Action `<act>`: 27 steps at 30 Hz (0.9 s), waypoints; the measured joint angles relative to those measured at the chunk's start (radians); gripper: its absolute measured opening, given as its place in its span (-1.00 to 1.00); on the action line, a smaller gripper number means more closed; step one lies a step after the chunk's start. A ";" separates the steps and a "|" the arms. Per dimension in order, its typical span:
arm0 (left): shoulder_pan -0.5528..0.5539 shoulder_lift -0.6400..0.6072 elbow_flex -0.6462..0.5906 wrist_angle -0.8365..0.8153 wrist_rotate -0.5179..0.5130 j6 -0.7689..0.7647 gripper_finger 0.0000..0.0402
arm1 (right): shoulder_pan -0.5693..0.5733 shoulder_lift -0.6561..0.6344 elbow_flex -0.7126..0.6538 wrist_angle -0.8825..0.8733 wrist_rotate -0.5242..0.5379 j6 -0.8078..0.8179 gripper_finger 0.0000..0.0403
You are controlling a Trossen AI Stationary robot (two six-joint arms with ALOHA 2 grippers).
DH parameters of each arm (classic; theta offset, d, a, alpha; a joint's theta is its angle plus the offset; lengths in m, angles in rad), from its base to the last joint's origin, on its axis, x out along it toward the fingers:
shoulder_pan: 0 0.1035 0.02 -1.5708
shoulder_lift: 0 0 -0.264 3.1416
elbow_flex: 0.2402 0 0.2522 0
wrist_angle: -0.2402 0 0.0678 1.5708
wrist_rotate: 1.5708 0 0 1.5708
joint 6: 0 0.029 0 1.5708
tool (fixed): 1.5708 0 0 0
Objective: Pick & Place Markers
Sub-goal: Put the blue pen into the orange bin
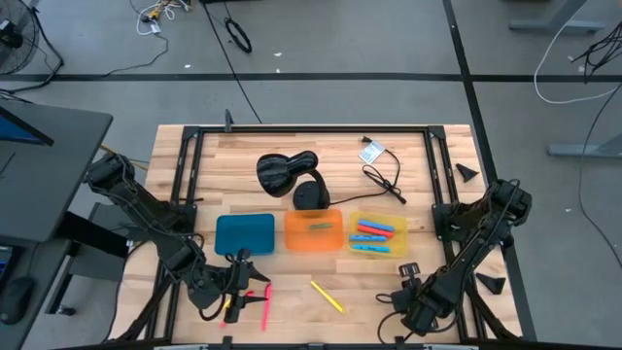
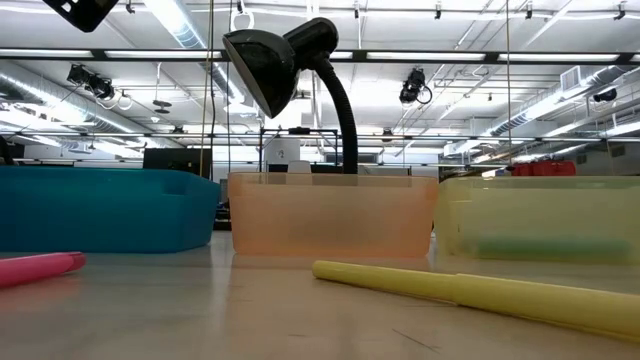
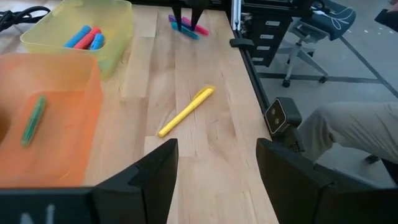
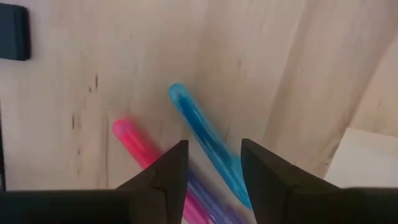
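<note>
Left gripper point(image 1: 236, 279) hovers at seven o'clock beside the pink marker point(image 1: 265, 306). Right gripper point(image 1: 405, 301) sits at five. Between them, a yellow marker point(image 1: 328, 297). Blue tray point(image 1: 245, 233), orange tray point(image 1: 314, 231), yellow tray point(image 1: 378, 234) line up mid-table; black lamp point(image 1: 290, 177) at twelve.

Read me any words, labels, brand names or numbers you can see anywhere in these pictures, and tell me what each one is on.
No readable text anywhere.
White tag at the table's far edge: print too small to read.
Small square device off the table's edge: a mark, not legible.
</note>
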 joint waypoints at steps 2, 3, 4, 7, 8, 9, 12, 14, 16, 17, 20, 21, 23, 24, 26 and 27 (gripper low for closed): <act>0.000 0.000 0.000 0.000 0.000 0.000 0.11 | 0.000 0.000 0.000 0.006 0.000 -0.001 -0.27; 0.000 0.000 0.000 0.000 0.000 0.000 0.11 | 0.000 0.000 0.000 0.010 0.000 -0.001 -0.27; 0.000 0.000 0.000 0.000 0.000 0.000 0.11 | 0.000 0.000 0.000 0.014 0.000 -0.001 -0.27; 0.000 0.000 0.000 0.000 0.000 0.000 0.11 | 0.000 0.009 0.000 0.026 0.000 -0.002 -0.27; 0.000 0.000 0.000 0.000 0.000 0.000 0.11 | 0.000 0.017 0.000 0.029 0.000 -0.004 -0.27; 0.000 0.000 0.000 0.000 0.000 0.000 0.11 | 0.000 0.025 0.000 0.033 0.000 -0.008 -0.27; 0.000 0.000 0.000 0.000 0.000 -0.001 0.11 | 0.000 0.046 0.004 0.043 0.004 -0.025 -0.27; 0.000 0.000 0.000 0.000 0.000 -0.001 0.11 | 0.000 0.052 0.003 0.044 0.004 -0.025 -0.27; 0.000 0.000 0.000 0.000 0.001 -0.002 0.11 | -0.001 0.052 0.003 0.043 0.004 -0.019 -0.29; 0.000 0.000 0.000 0.000 0.005 -0.002 0.11 | -0.001 0.049 0.003 0.044 0.004 -0.016 -0.31; 0.000 0.000 0.000 0.000 0.014 -0.002 0.11 | -0.001 0.049 0.003 0.048 0.003 -0.003 -0.43; 0.000 0.000 0.000 0.000 0.014 -0.002 0.11 | -0.001 0.050 0.003 0.051 0.002 -0.002 -0.48; 0.000 0.000 0.000 0.000 0.014 -0.002 0.11 | -0.001 0.050 0.002 0.055 0.002 -0.002 -0.62; 0.000 0.000 0.000 0.000 0.014 -0.002 0.11 | -0.001 0.050 0.002 0.057 0.003 -0.002 -0.69; 0.000 0.000 0.000 0.000 0.014 -0.002 0.11 | -0.001 0.051 0.002 0.058 0.002 0.001 -0.83; 0.000 0.000 0.000 0.000 0.014 -0.002 0.11 | -0.001 0.051 0.002 0.059 0.000 0.002 -0.88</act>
